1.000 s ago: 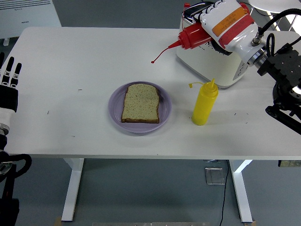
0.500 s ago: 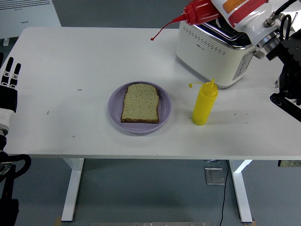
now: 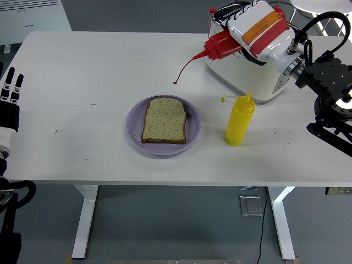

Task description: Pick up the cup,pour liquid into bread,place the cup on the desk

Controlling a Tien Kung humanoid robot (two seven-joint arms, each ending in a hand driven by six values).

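Head view, the only one. Upper right of the frame: the right hand (image 3: 257, 28), white with an orange and red band, is wrapped round a red bottle (image 3: 223, 45) and holds it up off the table (image 3: 82, 71), tipped over almost flat with its nozzle pointing left and down. A thin red string hangs from the nozzle and ends in a small cap (image 3: 175, 83) in the air above the plate's upper edge, not touching the bread. There's no cup here; the red bottle is the vessel in hand. It sits in front of the white toaster (image 3: 250, 77), which stands at the table's upper right.

Centre of the frame: a slice of bread (image 3: 164, 120) lies flat on a purple plate (image 3: 135, 124), bare of sauce as far as I can see. Just right of the plate, a yellow bottle (image 3: 239, 120) stands upright, its cap dangling off to the left, near the toaster's front but apart from it.

Right edge: black arm, joints and cables running out of the frame.

Left edge: the left hand (image 3: 10, 93) rests at the table's side, fingers straight, pointing up and holding nothing, well away from the plate.
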